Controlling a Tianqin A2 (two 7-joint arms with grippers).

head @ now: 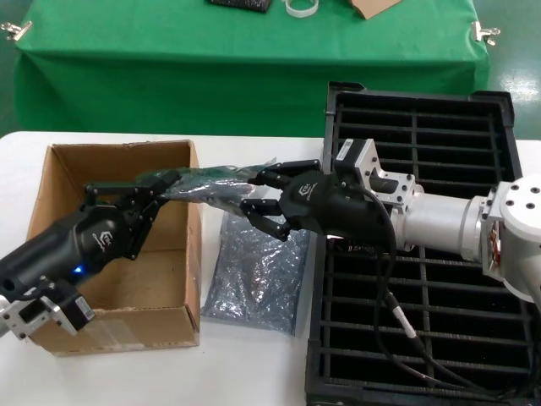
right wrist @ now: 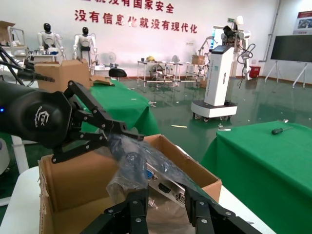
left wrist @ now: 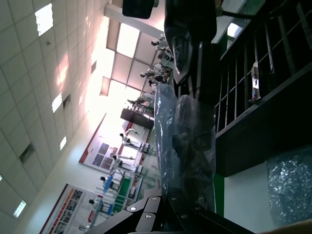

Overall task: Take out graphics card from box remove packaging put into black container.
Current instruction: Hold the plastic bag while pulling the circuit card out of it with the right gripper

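Packaging (head: 221, 182), with the graphics card (right wrist: 165, 187) inside, spans both grippers above the box (head: 118, 245). Left gripper (head: 161, 188) jaws are closed on one end. Right gripper (head: 260, 196) jaws are partly open around the other end.

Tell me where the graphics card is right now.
In the head view, the graphics card, still in its packaging, is held in the air between the left gripper and right gripper, above the box's right wall.
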